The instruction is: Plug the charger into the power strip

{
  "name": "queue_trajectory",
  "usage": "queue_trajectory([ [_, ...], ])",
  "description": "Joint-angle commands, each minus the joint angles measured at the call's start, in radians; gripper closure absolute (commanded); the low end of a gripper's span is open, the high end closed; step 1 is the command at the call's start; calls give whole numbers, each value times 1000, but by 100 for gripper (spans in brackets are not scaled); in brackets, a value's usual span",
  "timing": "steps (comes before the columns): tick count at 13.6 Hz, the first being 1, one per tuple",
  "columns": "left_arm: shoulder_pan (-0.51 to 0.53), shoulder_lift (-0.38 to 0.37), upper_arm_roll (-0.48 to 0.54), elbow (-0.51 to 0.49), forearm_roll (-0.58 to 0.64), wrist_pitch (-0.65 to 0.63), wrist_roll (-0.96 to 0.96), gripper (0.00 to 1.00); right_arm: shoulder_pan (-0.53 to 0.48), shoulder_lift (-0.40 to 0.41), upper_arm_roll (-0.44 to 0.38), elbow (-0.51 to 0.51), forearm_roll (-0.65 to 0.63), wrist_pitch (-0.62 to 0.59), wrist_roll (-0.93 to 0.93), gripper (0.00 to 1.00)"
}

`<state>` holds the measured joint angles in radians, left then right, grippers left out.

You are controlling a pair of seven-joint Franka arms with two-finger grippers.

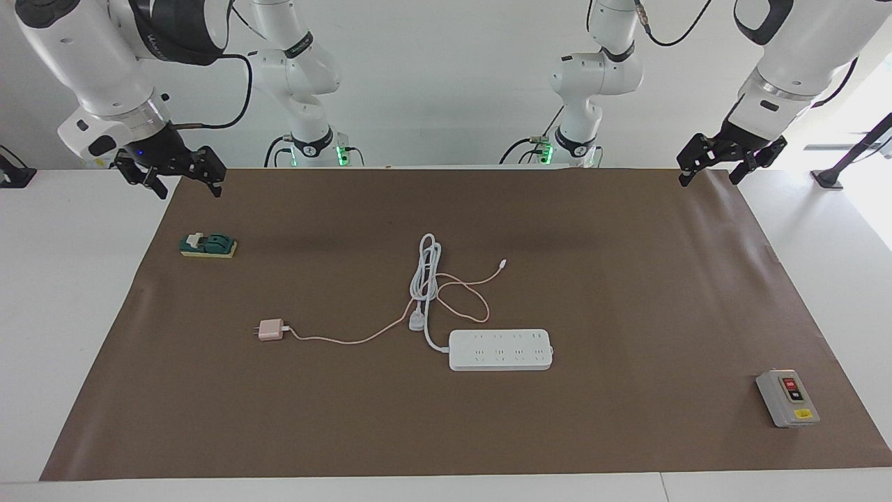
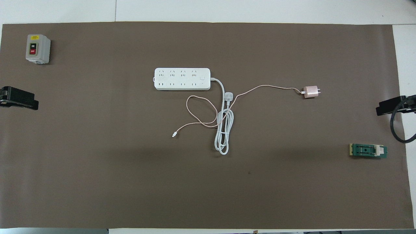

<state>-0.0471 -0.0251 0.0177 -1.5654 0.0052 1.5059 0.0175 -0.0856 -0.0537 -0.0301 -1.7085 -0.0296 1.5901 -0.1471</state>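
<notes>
In the overhead view both grippers are cut off at the frame edges: only a black tip of the left gripper (image 2: 18,98) shows at mid left, and of the right gripper (image 2: 391,105) at mid right. The facing view shows them whole, the left gripper (image 1: 730,160) at upper right and the right gripper (image 1: 171,171) at upper left, each raised over a corner of the brown mat (image 1: 627,279), fingers apart and holding nothing.

The strip (image 1: 500,349) lies flat just below frame centre, sockets up; their detail is hard to make out. Its white cord (image 1: 426,268) is coiled above it, ending in a round plug (image 1: 417,321).

The charger (image 1: 270,330) lies on the mat at left of centre, well apart from the strip, prongs pointing to the frame's left. Its thin pink cable (image 1: 348,339) crosses the white cord.

A grey switch box (image 1: 787,398) sits at lower right; a small green part (image 1: 208,245) at upper left, its make unclear.
</notes>
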Motion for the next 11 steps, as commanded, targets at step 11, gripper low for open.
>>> queue_trajectory([
  [11, -16, 8, 10, 5, -13, -42, 13, 0, -20, -18, 12, -17, -4, -21, -20, 0],
])
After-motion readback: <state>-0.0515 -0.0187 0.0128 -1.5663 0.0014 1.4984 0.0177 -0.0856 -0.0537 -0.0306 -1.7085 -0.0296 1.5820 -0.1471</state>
